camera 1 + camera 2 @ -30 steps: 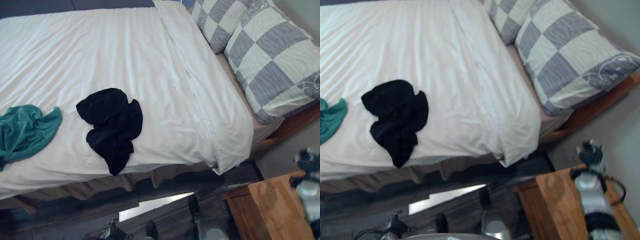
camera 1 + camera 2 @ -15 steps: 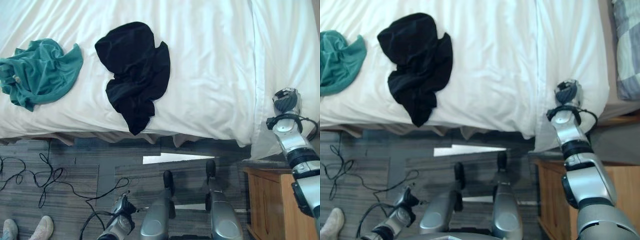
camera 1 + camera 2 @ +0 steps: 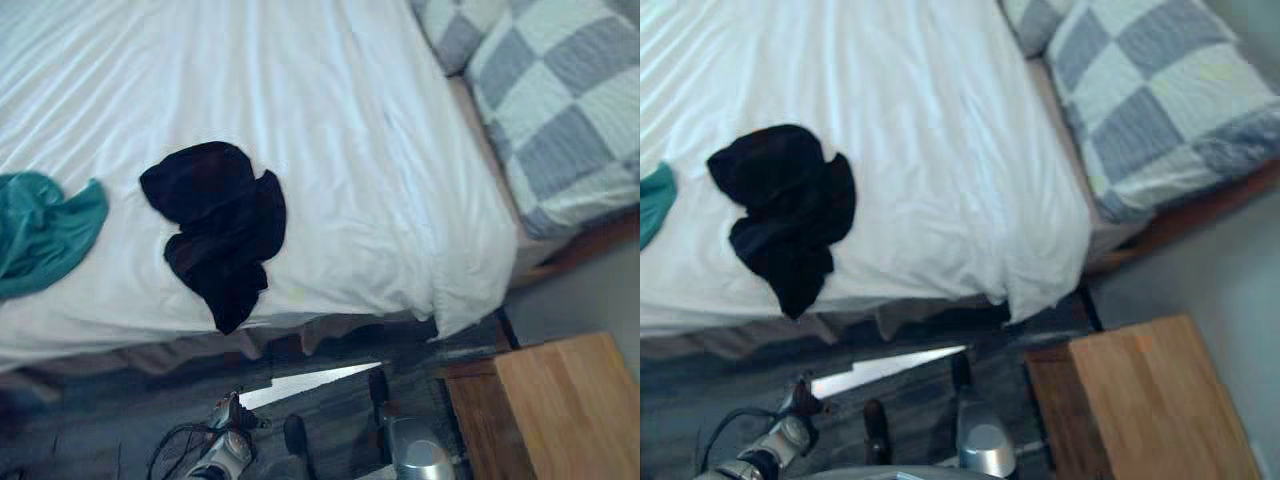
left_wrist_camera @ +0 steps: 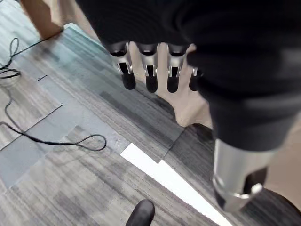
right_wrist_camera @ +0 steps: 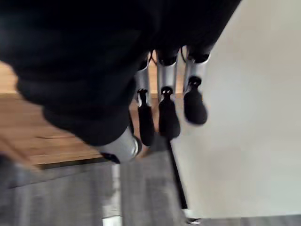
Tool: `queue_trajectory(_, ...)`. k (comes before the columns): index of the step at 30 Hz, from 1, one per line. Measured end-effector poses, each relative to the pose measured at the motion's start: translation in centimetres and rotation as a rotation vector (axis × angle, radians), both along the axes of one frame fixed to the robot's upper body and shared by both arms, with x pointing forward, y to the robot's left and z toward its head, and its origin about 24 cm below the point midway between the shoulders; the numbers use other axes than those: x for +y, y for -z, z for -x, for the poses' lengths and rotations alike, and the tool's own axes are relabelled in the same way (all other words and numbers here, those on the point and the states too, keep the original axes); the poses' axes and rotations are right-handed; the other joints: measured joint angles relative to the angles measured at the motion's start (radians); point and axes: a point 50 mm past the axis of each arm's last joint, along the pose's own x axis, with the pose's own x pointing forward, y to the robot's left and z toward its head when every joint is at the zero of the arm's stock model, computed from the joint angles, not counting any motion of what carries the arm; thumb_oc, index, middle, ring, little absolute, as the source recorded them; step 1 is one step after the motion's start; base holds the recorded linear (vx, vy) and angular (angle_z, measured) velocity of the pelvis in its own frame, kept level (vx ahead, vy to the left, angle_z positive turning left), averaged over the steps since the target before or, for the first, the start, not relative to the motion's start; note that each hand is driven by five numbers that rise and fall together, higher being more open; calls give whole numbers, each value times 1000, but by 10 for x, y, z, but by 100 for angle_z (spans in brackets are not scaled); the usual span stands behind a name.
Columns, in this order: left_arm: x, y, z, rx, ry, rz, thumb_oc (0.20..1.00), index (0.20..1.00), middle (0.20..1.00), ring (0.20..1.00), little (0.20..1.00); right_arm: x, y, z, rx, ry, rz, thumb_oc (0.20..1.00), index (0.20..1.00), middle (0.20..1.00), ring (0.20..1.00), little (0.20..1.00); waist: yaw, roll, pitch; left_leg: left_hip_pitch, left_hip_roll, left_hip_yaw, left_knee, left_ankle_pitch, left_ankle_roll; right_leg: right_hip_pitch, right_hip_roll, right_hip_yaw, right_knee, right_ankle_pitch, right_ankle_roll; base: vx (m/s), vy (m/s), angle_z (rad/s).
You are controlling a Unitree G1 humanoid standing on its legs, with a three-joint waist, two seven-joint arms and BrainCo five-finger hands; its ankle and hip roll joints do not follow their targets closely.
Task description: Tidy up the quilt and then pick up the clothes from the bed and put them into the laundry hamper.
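A white quilt (image 3: pixel 330 150) lies spread over the bed, its corner hanging over the near edge. On it, close to that edge, sits a crumpled black garment (image 3: pixel 218 228), with a teal garment (image 3: pixel 40 235) further left. My left hand (image 3: pixel 226 452) hangs low over the floor in front of the bed. In the left wrist view its fingers (image 4: pixel 149 74) are straight and hold nothing. My right hand (image 5: pixel 168 113) is mostly closed and empty, its fingers pointing down beside a wooden surface.
Two grey-and-white checked pillows (image 3: pixel 560 110) lie at the head of the bed on the right. A wooden nightstand (image 3: pixel 560 405) stands at the lower right, by the bed's corner. Grey plank floor (image 4: pixel 70 155) runs along the bedside, with a thin cable lying on it.
The head camera has swung, so the whole scene has shifted. The right arm, which reached to the quilt's corner half a second ago, has drawn back out of the eye views.
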Motion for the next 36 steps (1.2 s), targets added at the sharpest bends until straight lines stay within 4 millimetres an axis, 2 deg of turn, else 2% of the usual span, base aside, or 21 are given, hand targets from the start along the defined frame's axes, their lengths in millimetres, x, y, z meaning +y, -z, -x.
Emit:
queue_trajectory(3, 4, 1, 7, 2, -19, 4, 1000, 1000, 1000, 1000, 1000, 16, 3, -27, -37, -121, -44, 1000, 1000, 1000, 1000, 1000, 47, 42, -12, 11, 55, 46, 6, 14, 7, -59, 54, -99, 296, -193, -31, -63, 18, -45)
queue_trajectory(5, 5, 10, 32, 65, -35, 9, 1000, 1000, 1000, 1000, 1000, 25, -1, -63, -151, -235, -75, 1000, 1000, 1000, 1000, 1000, 84, 49, -73, -27, 51, 29, 21, 9, -22, 10, 74, -78, 220, -294, -84, -225, 25, -22)
queue_trajectory(6, 1, 11, 31, 62, -60, 36, 1000, 1000, 1000, 1000, 1000, 22, -8, -91, -224, -275, -61, 1000, 1000, 1000, 1000, 1000, 103, 73, -67, -87, 52, 7, 73, 34, -38, 21, 83, -91, 170, -268, -98, -150, 75, 63)
queue_trajectory(7, -4, 9, 19, 38, -58, 52, 1000, 1000, 1000, 1000, 1000, 18, -11, -99, -236, -298, -44, 1000, 1000, 1000, 1000, 1000, 105, 71, -66, -147, 50, -14, 116, 58, -81, 9, 57, -119, 150, -243, -100, -89, 232, 130)
queue_trajectory(8, -19, 6, 3, -6, -64, 114, 1000, 1000, 1000, 1000, 1000, 3, -25, -134, -308, -341, 13, 1000, 1000, 1000, 1000, 1000, 113, 83, -46, -202, 40, 35, 144, 57, -97, -3, -3, -185, 127, -176, -112, -92, 330, 125)
queue_trajectory(11, -18, 15, 25, 56, -96, 115, 1000, 1000, 1000, 1000, 1000, -5, -48, -177, -454, -374, 49, 1000, 1000, 1000, 1000, 1000, 107, 99, -40, -153, 122, -24, 173, 24, -128, 21, -11, -186, 86, -178, -111, -9, 333, 43)
queue_trajectory(14, -26, 17, 24, 50, -127, 151, 1000, 1000, 1000, 1000, 1000, -17, -45, -160, -451, -253, 33, 1000, 1000, 1000, 1000, 1000, 104, 102, -36, -136, 254, -34, 150, 20, -159, 19, -26, -201, 70, -174, -100, 45, 528, 42)
queue_trajectory(17, -29, 16, 19, 44, -131, 160, 1000, 1000, 1000, 1000, 1000, -24, -32, -129, -324, -216, 30, 1000, 1000, 1000, 1000, 1000, 106, 101, -32, -107, 332, -12, 82, 37, -173, 14, -49, -186, 66, -172, -87, 132, 490, 24)
queue_trajectory(19, -31, 17, 17, 46, -137, 169, 1000, 1000, 1000, 1000, 1000, -28, -26, -110, -246, -200, 28, 1000, 1000, 1000, 1000, 1000, 102, 127, -45, -87, 365, 48, 46, 29, -182, 58, -82, -220, -5, -111, -3, 202, 641, 25)
queue_trajectory(20, -35, 17, 16, 44, -135, 178, 1000, 1000, 1000, 1000, 1000, -31, -25, -103, -229, -199, 33, 1000, 1000, 1000, 1000, 1000, 101, 134, -49, -87, 356, 40, 48, 21, -176, 68, -96, -230, -17, -102, 10, 125, 517, 32)
queue_trajectory(21, -36, 16, 15, 37, -127, 185, 1000, 1000, 1000, 1000, 1000, -35, -23, -89, -211, -159, 32, 1000, 1000, 1000, 1000, 1000, 107, 129, -46, -93, 328, 18, 61, 49, -212, 74, -129, -238, -10, -81, 28, 83, 481, 56)
queue_trajectory(22, -27, 11, 4, 12, -111, 163, 1000, 1000, 1000, 1000, 1000, -21, -16, -83, -193, -162, -8, 1000, 1000, 1000, 1000, 1000, 111, 48, -34, -124, 231, 13, 147, 52, -196, 80, -254, -252, 40, -56, 5, 47, 307, 56)
queue_trajectory(23, -17, 9, 5, 20, -116, 136, 1000, 1000, 1000, 1000, 1000, -11, -10, -71, -156, -155, -40, 1000, 1000, 1000, 1000, 1000, 112, 8, -53, -127, 188, 20, 159, 50, -193, 59, -289, -264, 65, -10, -33, 152, 621, 22)
queue_trajectory(25, 8, 7, 18, 53, -132, 75, 1000, 1000, 1000, 1000, 1000, 22, -2, -74, -162, -218, -127, 1000, 1000, 1000, 1000, 1000, 140, 9, -53, -125, 174, 54, 188, 9, -122, 8, -309, -308, 152, 171, -72, 124, 377, -18)
queue_trajectory(26, 16, 6, 22, 66, -134, 49, 1000, 1000, 1000, 1000, 1000, 27, -2, -76, -175, -228, -110, 1000, 1000, 1000, 1000, 1000, 145, 22, -48, -106, 186, 45, 171, 6, -114, -28, -299, -311, 252, 137, -61, 103, 233, 15)
queue_trajectory(28, 26, 5, 27, 86, -145, 21, 1000, 1000, 1000, 1000, 1000, 19, -5, -78, -173, -268, -100, 1000, 1000, 1000, 1000, 1000, 144, 54, -61, -78, 185, 42, 94, 29, -67, -104, -195, -275, 415, -124, 9, 238, 405, 5)
queue_trajectory(30, 32, 8, 41, 142, -170, 9, 1000, 1000, 1000, 1000, 1000, 24, -8, -94, -223, -318, -117, 1000, 1000, 1000, 1000, 1000, 138, 55, -56, -37, 167, 62, 12, 58, -39, -166, -85, -314, 493, -264, 18, 300, 247, -19)
queue_trajectory(32, 34, 11, 51, 171, -198, 19, 1000, 1000, 1000, 1000, 1000, 28, -10, -101, -245, -358, -124, 1000, 1000, 1000, 1000, 1000, 118, 53, -51, -29, 138, 75, 3, 55, -35, -173, -28, -373, 453, -305, -47, 201, 153, 7)
queue_trajectory(34, 22, 17, 60, 184, -193, 64, 1000, 1000, 1000, 1000, 1000, 31, -9, -99, -230, -378, -139, 1000, 1000, 1000, 1000, 1000, 117, 19, -55, 45, 41, 103, 23, 27, -42, -71, -22, -453, 296, -306, -94, 239, 200, 16)
queue_trajectory(35, 21, 17, 61, 181, -197, 70, 1000, 1000, 1000, 1000, 1000, 34, -7, -99, -218, -381, -143, 1000, 1000, 1000, 1000, 1000, 108, 4, -39, -7, 30, 92, 234, -40, -103, -31, -21, -393, 262, -281, -183, 24, 155, -17)
queue_trajectory(36, 16, 18, 57, 168, -189, 85, 1000, 1000, 1000, 1000, 1000, 34, -8, -102, -218, -387, -143, 1000, 1000, 1000, 1000, 1000, 125, 5, -42, -92, 62, 95, 399, -78, -134, -24, -18, -365, 235, -282, -190, -89, 51, -40)
